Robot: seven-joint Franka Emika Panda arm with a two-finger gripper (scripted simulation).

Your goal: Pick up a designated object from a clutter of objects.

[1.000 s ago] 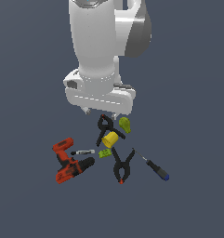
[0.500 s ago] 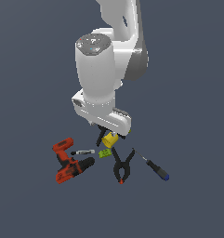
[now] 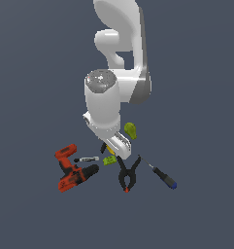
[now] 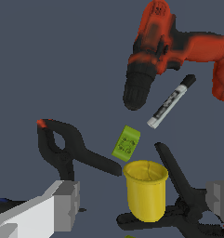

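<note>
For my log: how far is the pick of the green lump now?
Done: the gripper is low over the clutter, fingers spread open. In hand: nothing; the green lump lies free beyond the yellow cup. Left: line up on the lump, close and lift.

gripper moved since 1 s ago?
Yes. In the exterior view the gripper has dropped toward the lime-green lump, judged against the stationary drill.

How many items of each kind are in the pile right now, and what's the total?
Drill: 1
Clamps: 2
Cup: 1
Pear: 1
Screwdriver: 1
Marker: 1
Lump: 1
Total: 8
</note>
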